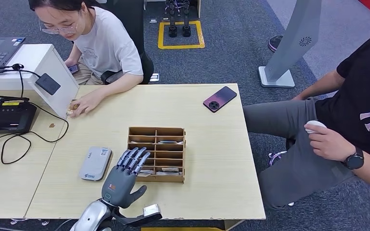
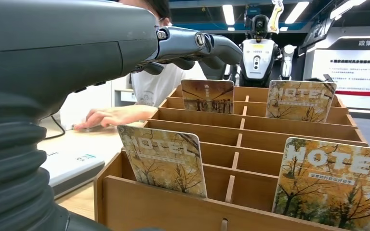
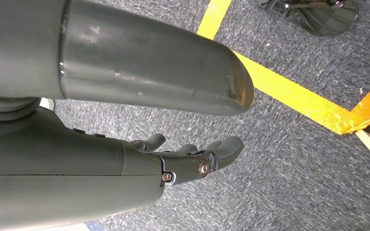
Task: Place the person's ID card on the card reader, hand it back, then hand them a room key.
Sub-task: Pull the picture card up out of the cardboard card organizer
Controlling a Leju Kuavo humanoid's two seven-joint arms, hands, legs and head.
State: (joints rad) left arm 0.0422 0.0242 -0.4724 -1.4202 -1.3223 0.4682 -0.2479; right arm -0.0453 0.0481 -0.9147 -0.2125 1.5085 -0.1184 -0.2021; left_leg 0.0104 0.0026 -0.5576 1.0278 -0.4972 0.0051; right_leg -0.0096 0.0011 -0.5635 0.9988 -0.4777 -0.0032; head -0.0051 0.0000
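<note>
Far off to the left hand's left and ahead, the person's hand (image 1: 84,102) rests on a small card-like item, perhaps the ID card, at the surface (image 1: 212,159) edge, so the reader steps look finished. The card reader (image 1: 96,163) lies bare just left of the left hand (image 1: 125,175), which hovers with fingers spread, holding nothing, over the wooden rack (image 1: 156,154) of room key cards (image 2: 164,160). Picking and handing over a key remains. The right hand (image 3: 192,156) hangs open, holding nothing, above the floor.

Even, bright light from the ceiling strips (image 2: 229,13) leaves only soft shadows below them, while the left hand (image 2: 77,53) close to the lens looks blurred.
</note>
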